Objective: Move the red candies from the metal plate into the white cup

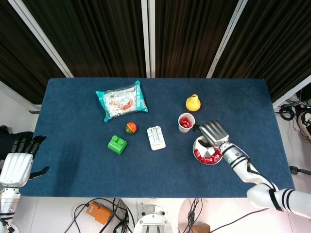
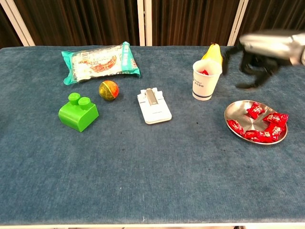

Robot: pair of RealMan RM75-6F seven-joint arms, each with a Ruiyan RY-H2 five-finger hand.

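1. Your right hand (image 2: 259, 59) is smeared by motion blur in the chest view, so finger detail is lost there; in the head view it hangs over the far edge of the metal plate (image 1: 198, 144) with its fingers loosely spread and nothing in them.
2. Your left hand (image 1: 19, 158) sits off the table's left edge, cut by the frame, fingers apart and holding nothing; the chest view does not show it.
3. The head view hides part of the plate behind the right hand; the chest view shows it whole.
4. The plate is a shallow, shiny steel dish holding several red candies (image 2: 259, 123) in crinkled glossy wrappers with small white print too fine to read.
5. The white cup (image 2: 206, 80) is a tapered paper cup with faint blue lettering you cannot make out; red candy shows inside its rim. It stands just left of the plate.
6. A yellow pear-shaped toy (image 2: 213, 51) stands behind the cup, partly hidden by it.
7. The table (image 2: 143, 167) wears a napped blue cloth.
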